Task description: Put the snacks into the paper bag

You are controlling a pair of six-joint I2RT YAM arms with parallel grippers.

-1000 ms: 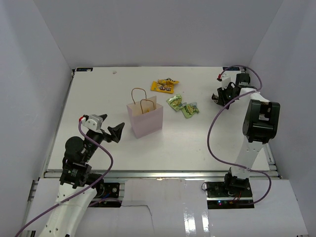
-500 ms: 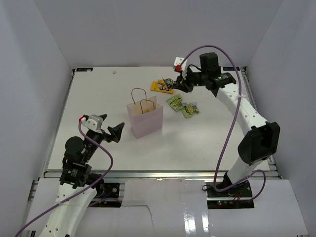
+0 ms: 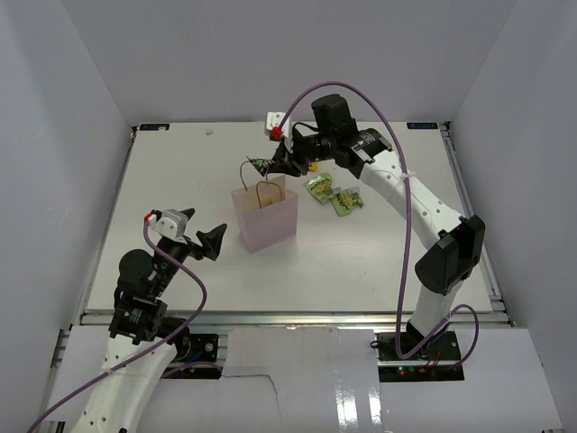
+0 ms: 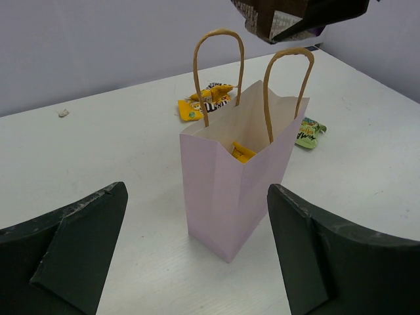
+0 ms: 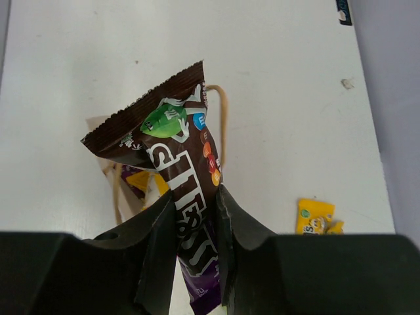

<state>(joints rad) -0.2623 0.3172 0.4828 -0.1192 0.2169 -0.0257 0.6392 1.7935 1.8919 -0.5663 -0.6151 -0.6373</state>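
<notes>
Tabletop [image 3: 180, 180]: white, matte, flat, rectangular, walled by plain pale panels [image 3: 270, 54] on three sides.

Paper bag [image 3: 266, 221]: one, pale pink, smooth paper with crisp folded edges, box-shaped, upright near mid-tabletop, mouth open. Two thin brown cord handles [image 4: 218, 33], standing as stiff loops.

Right hand [image 3: 279, 164]: black, hard-surfaced, hanging over the bag's mouth, jaws narrowed to a slim gap and clamped on one dark brown packet [image 5: 180, 151]. Packet glossy, flat, oblong, with a saw-toothed end seam, white lettering and a purple lower end; above the handles, clear of the bag.

Left hand [image 3: 207, 242]: black, blocky, spread fully wide, holding nothing; at the near side of the bag and to its left, apart from it.

Lime-green packets [image 3: 317, 186]: two, shiny, crinkled, roughly square, lying just beside each other on the tabletop to the right of the bag.

Yellow packets [image 4: 205, 104]: shiny, brown print, on the tabletop beyond the bag; seemingly two overlapped, exact count unclear.

Inside the bag: one yellow packet [image 4: 241, 152] visible low down; further contents not discernible.
</notes>
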